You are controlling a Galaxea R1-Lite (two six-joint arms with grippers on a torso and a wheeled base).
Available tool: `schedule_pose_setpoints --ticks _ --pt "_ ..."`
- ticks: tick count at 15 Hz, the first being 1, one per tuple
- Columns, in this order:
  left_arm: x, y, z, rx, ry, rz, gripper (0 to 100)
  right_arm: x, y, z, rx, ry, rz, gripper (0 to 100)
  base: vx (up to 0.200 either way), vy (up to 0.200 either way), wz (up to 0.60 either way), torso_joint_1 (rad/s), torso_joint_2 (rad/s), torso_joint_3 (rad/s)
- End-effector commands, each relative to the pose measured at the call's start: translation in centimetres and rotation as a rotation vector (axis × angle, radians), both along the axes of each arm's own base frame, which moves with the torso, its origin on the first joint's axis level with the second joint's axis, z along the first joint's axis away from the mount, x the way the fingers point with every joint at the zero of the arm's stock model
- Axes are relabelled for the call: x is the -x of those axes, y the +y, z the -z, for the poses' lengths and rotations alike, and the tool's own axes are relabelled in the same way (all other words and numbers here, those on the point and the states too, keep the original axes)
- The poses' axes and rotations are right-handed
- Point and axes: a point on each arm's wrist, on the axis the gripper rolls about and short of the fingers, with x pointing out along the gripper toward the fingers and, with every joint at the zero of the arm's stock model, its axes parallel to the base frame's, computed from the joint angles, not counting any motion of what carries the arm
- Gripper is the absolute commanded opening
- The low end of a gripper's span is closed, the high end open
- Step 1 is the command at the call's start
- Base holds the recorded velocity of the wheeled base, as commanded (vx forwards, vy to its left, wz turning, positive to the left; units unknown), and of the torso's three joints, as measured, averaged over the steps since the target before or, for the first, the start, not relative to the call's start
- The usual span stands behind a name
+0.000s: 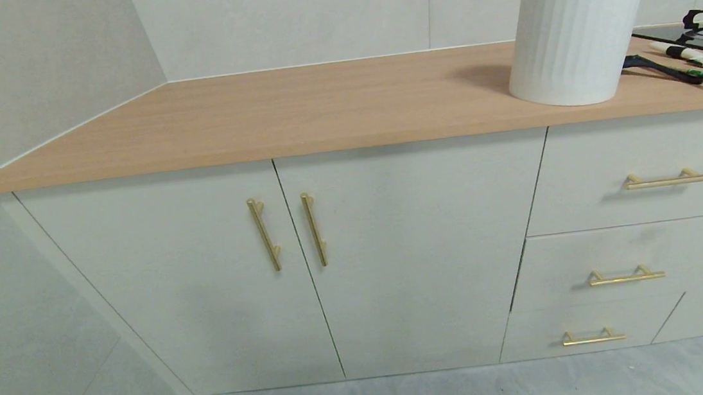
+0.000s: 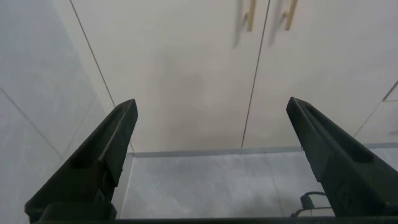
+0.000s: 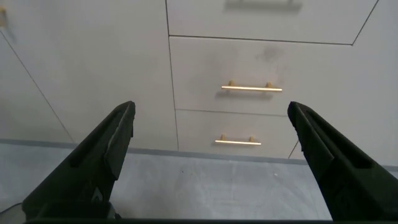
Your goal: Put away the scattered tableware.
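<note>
Left claw (image 2: 210, 107) wide open, empty, facing cabinet doors (image 2: 180, 68); right claw (image 3: 211, 109) likewise, facing drawers (image 3: 261, 62); utensils (image 1: 668, 69) on worktop (image 1: 253, 113) beside white ribbed vessel (image 1: 574, 27).

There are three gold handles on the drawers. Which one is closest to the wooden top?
The top drawer's handle, right under the wooden countertop. The middle handle and the bottom handle sit lower, nearer the floor.

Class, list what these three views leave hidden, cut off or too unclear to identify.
Head view: the white ribbed vessel is cut off by the top edge.
Head view: the utensils run off the right edge, so their types are unclear.
Closed cabinet doors and drawers hide their contents.
</note>
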Motion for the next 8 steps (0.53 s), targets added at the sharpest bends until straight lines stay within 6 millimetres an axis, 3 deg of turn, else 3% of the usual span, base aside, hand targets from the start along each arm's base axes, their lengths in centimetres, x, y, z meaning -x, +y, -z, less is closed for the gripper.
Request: schedule_pose_setpoints --ticks 1,8 --pt "-0.01 0.00 0.00 0.000 0.001 0.000 100 -0.02 0.00 0.00 0.000 0.002 -0.001 100 0.000 -0.200 0.00 -0.002 0.00 0.007" --pt "-0.01 0.00 0.00 0.000 0.001 0.000 100 -0.02 0.00 0.00 0.000 0.002 -0.001 100 0.000 -0.200 0.00 0.004 0.00 0.005"
